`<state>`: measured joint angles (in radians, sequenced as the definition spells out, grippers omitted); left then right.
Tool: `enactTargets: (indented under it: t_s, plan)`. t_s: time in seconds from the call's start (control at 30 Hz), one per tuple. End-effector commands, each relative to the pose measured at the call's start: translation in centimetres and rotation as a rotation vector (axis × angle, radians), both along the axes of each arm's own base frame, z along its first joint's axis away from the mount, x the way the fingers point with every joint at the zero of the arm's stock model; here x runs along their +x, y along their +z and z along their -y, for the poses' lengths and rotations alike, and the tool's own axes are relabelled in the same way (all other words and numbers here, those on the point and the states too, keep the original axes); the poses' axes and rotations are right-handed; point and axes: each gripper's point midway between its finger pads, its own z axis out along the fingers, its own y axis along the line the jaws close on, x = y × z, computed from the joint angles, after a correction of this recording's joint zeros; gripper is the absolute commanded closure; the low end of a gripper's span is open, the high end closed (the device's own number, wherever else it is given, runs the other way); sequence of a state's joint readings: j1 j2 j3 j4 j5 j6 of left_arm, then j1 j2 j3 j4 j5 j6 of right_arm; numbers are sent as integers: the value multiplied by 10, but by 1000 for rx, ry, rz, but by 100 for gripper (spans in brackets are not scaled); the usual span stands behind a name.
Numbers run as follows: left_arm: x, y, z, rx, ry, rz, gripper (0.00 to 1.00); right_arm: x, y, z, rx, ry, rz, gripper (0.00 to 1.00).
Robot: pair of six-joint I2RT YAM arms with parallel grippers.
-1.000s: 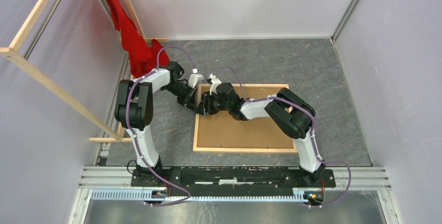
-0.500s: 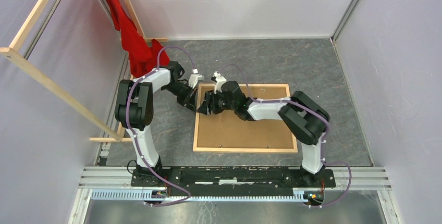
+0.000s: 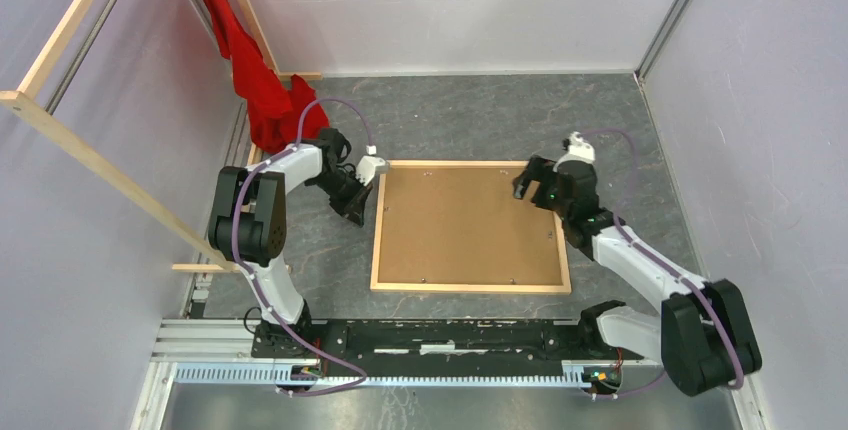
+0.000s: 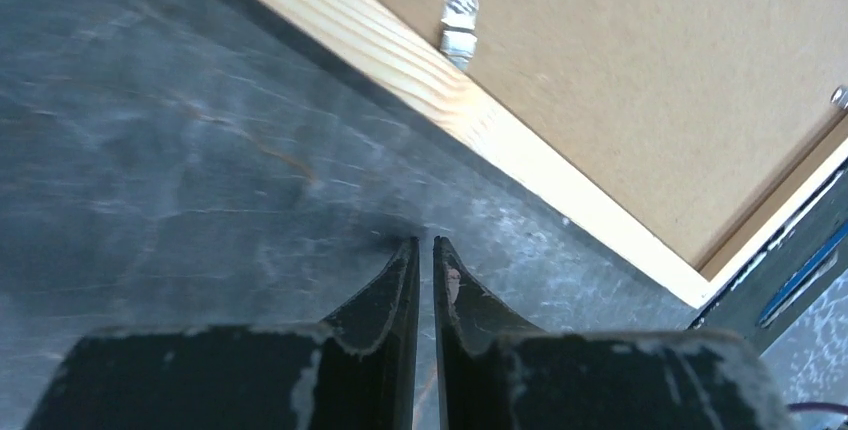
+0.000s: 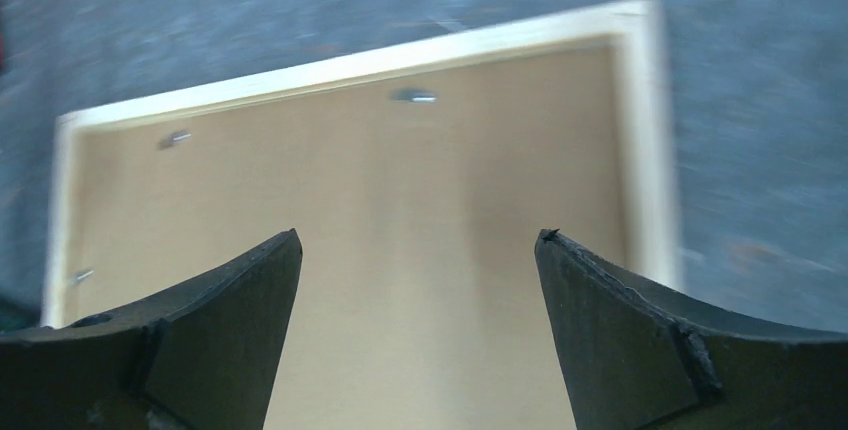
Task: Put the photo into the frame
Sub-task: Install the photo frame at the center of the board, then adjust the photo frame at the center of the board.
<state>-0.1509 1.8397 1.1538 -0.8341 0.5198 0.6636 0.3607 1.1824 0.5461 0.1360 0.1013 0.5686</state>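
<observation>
Grey tabletop (image 3: 450,120) is carrying everything, with pale walls closing it in on three sides.

Left fingers (image 4: 395,285) are pressing together on nothing. Their tips are pointing down at bare tabletop just beside the frame (image 3: 470,288), by its left rail near the upper left corner of the top view. Whether they are touching the surface cannot be told. That low, closed pose is looking better suited to nudging the rail or a clip (image 4: 459,25) than to grasping.

Right fingers (image 5: 235,295) are spreading wide and holding nothing. They are hovering above the frame's upper right corner, with the gap between them lying over the backing panel (image 3: 465,225).

In the middle of the top view the frame is lying flat, back side up. The brown panel is filling it and small clips are sitting along the inner edge, probably so the back is reachable from above. The photo is not showing anywhere, and whether it is lying under the panel cannot be told. If it is, only fastening is likely remaining; if not, the panel is needing to come out first.

Further out, a red cloth (image 3: 262,90) is hanging at the upper left, beside long wooden rails (image 3: 110,165) running along the left wall.
</observation>
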Motion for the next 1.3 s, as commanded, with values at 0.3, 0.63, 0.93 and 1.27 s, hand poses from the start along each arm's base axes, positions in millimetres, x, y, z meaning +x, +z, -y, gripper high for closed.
enactTargets:
  t_s: [0.3,0.63,0.93,1.27]
  plan:
    - [-38,-8,21,102,-215,109,83,5,-59,71,-68,-161,-190,5]
    - [-54,-12,53,97,-306,108,83,80,-61,-24,59,86,-222,9]
    - [-110,-25,113,82,-523,-1,63,146,-51,-136,61,313,-227,5]
    - [-94,57,90,9,-614,93,40,164,21,-63,-71,127,-60,2]
